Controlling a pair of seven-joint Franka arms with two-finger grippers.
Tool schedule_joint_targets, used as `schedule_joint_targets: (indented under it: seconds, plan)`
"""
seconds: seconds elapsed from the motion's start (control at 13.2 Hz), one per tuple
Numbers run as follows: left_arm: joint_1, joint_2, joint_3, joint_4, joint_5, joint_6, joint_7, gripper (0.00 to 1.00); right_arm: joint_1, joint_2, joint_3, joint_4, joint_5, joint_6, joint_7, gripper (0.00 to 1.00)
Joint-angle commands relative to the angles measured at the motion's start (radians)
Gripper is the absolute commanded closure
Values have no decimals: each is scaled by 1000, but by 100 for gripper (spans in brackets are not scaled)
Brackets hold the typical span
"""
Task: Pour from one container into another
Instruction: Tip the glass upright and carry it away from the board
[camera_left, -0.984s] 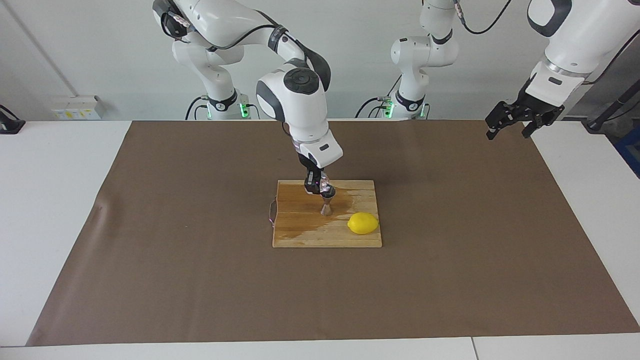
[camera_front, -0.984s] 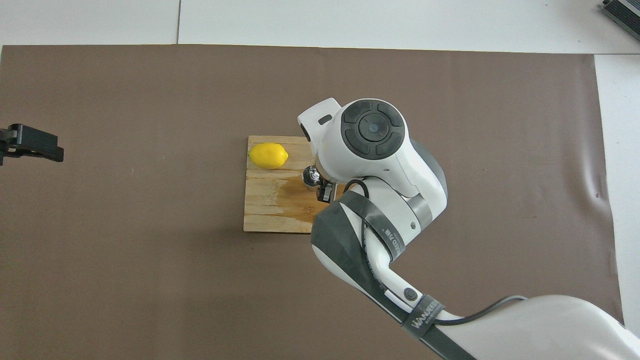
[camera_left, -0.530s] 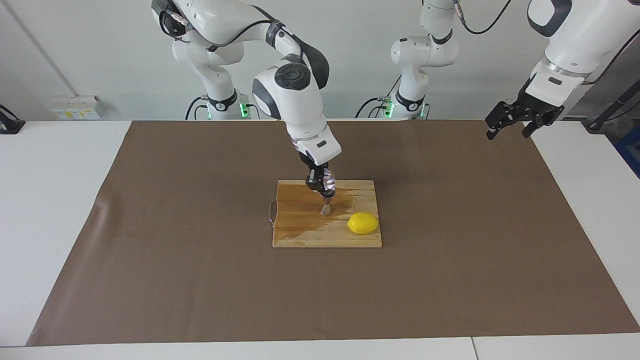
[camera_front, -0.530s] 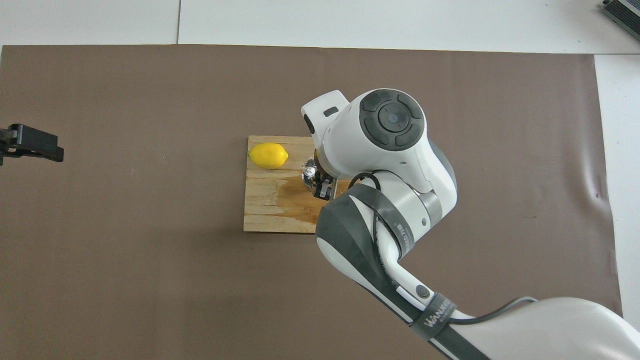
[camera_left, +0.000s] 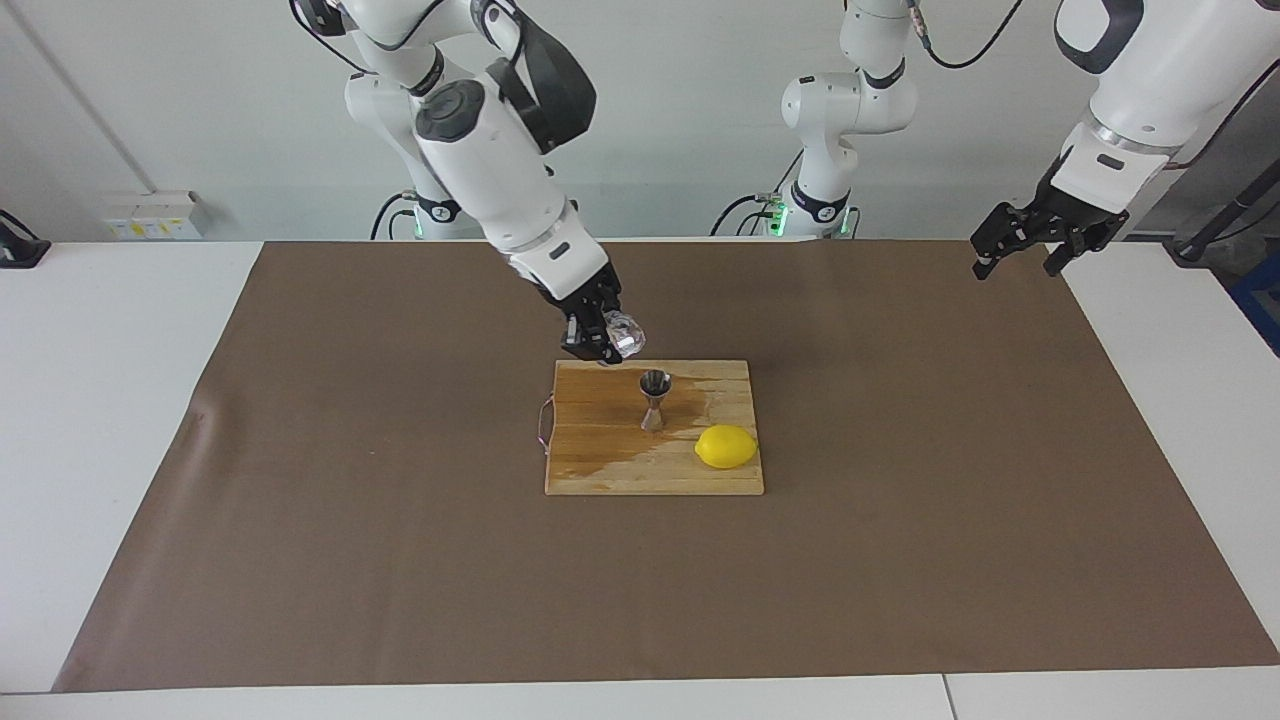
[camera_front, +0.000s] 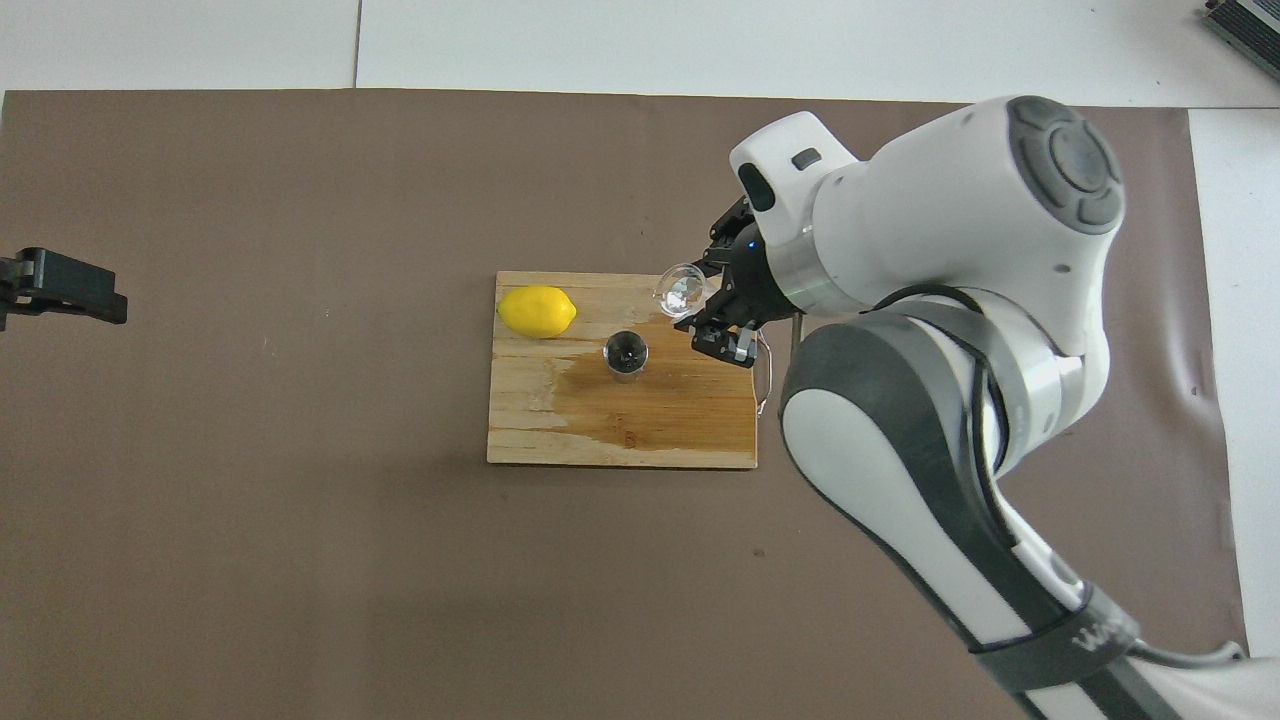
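Note:
The steel jigger (camera_left: 654, 398) (camera_front: 626, 355) stands upright in the middle of the wooden board (camera_left: 600, 470) (camera_front: 520, 440). My right gripper (camera_left: 600, 343) (camera_front: 708, 312) is shut on the small clear glass cup (camera_left: 626, 335) (camera_front: 682, 290). It holds the cup tilted in the air, above the jigger's rim, over the board's end toward the right arm and apart from the jigger. My left gripper (camera_left: 1028, 247) (camera_front: 62, 288) waits open and empty in the air over the mat's edge at the left arm's end.
A yellow lemon (camera_left: 726, 446) (camera_front: 537, 311) lies on the board's corner farther from the robots, toward the left arm's end. A dark wet patch (camera_left: 610, 430) spreads around the jigger. A thin wire (camera_left: 545, 425) hangs off the board's edge toward the right arm.
My right gripper has swung the glass cup away from directly over the jigger, up and toward the right arm's end. The jigger now stands uncovered. The left arm has not moved.

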Motion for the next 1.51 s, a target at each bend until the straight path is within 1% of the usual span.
schedule_joint_targets:
  seconds: [0.0,0.08,0.15,0.23,0.38,0.45,0.53,0.61,0.91,1.14,1.44]
  plan:
    - [4,-21,-1,-20,3,-7,3,0,-22,-34,-90,-103,179,42,-257,74]
    - [4,-21,-3,-20,3,-7,3,0,-1,-57,-137,-103,147,27,-242,80]
    - [4,-21,-3,-20,3,-7,3,0,-9,-54,-170,-85,21,-11,-238,80]
    - [4,-21,-1,-20,3,-7,3,0,-10,-60,-171,-82,-33,-27,-237,80]
    - [4,-21,-1,-20,3,-7,3,0,-23,-57,-185,-74,-26,-30,-243,79]
    - [4,-21,-1,-20,3,-7,3,0,-35,-50,-187,-71,-2,-18,-244,79]
    - [4,-21,-1,-20,3,-7,3,0,-39,-37,-199,-69,73,-5,-279,79]
    - [4,-21,-1,-20,3,-7,3,0,-39,-27,-234,-71,126,14,-325,78]
    - [4,-21,-1,-20,3,-7,3,0,-40,-24,-312,-89,194,7,-488,77]
    - [4,-21,-1,-20,3,-7,3,0,-59,-20,-358,-131,282,-1,-615,77]
    - [4,-21,-1,-20,3,-7,3,0,-79,-19,-461,-207,391,-57,-853,76]
